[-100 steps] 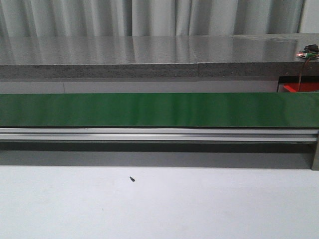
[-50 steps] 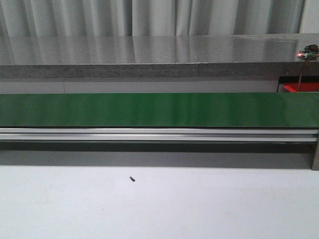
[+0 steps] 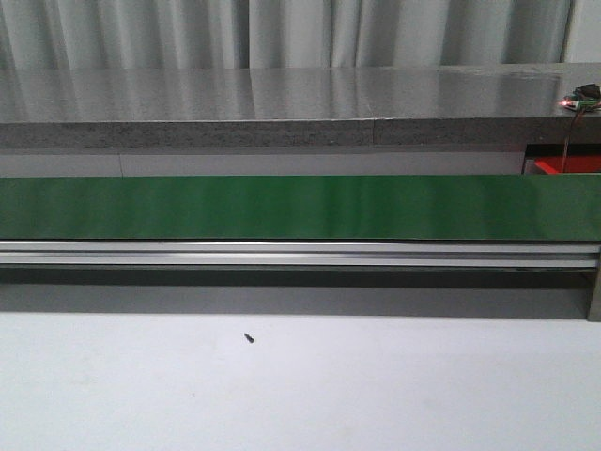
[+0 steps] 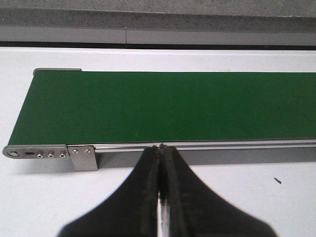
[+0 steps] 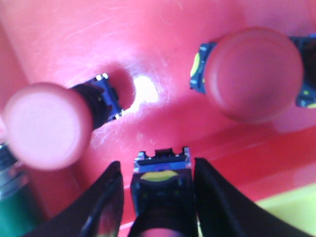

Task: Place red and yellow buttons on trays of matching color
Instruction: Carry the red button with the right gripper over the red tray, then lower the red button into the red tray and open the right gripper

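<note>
My right gripper (image 5: 157, 163) is closed on a button inside the red tray (image 5: 163, 44). The button has a black body and a yellow label (image 5: 160, 182) and sits between its fingers, gripped from both sides. Two red buttons lie in the tray, one (image 5: 47, 126) to one side and one (image 5: 254, 74) to the other. A strip of yellow surface (image 5: 281, 212) shows past the tray's rim. No yellow button is in view. My left gripper (image 4: 160, 146) is shut on nothing, above the white table just in front of the green conveyor belt (image 4: 168, 106). Neither gripper appears in the front view.
The belt (image 3: 300, 207) runs across the whole front view on an aluminium rail (image 3: 300, 254). A corner of the red tray (image 3: 568, 166) shows behind its right end. A small black screw (image 3: 249, 337) lies on the white table. A grey counter (image 3: 282, 103) stands behind.
</note>
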### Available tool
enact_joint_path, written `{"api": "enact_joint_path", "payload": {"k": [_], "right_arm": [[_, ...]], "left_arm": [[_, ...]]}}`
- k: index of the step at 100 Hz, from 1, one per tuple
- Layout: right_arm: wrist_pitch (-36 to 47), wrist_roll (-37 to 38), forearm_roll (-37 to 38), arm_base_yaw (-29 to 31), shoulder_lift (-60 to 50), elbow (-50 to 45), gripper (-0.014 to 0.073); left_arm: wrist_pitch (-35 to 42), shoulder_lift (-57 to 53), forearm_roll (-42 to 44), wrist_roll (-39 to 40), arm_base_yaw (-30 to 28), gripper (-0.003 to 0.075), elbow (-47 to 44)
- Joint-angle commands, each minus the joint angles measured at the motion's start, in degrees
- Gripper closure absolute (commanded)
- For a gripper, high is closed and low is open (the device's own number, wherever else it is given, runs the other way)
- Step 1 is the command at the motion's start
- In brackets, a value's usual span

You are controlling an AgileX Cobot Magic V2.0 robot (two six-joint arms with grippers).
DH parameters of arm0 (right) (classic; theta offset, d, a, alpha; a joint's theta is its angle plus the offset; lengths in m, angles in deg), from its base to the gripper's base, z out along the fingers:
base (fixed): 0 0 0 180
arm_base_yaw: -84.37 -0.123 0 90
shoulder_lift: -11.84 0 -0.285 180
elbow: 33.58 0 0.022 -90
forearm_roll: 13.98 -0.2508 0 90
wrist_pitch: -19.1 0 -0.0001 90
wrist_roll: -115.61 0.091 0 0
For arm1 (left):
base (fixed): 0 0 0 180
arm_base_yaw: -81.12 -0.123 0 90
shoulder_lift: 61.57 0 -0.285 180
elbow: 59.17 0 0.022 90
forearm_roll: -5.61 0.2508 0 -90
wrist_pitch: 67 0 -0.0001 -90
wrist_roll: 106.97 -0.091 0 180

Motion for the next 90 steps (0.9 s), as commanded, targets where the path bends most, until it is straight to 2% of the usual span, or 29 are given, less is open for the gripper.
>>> {"api": "enact_joint_path", "payload": {"k": [1,28,58,67,84,90], "right_arm": [[2.0,-0.6,0.4,0.4,-2.4,2.0,0.0454],[5.2,-0.6,0.4,0.4,-1.2,2.5,0.0454],[5.0,-1.1,0.4,0.4,-0.2,2.5,0.0436],[4.9,-1.1,0.3,0.4,0.2,2.5,0.0382],[5.3,-1.2,0.3,0.4,0.2,2.5,0.02],[5.2,-1.2,0.3,0.4,0.1,2.5,0.0165]], "left_arm": [[4.0,0.0,-1.1,0.0,0.5,0.074,1.5],[3.8,0.0,-1.1,0.0,0.5,0.074,1.5],[3.8,0.0,-1.1,0.0,0.5,0.074,1.5],[3.8,0.0,-1.1,0.0,0.5,0.074,1.5],[3.8,0.0,-1.1,0.0,0.5,0.074,1.5],[3.8,0.0,-1.1,0.0,0.5,0.074,1.5]]}}
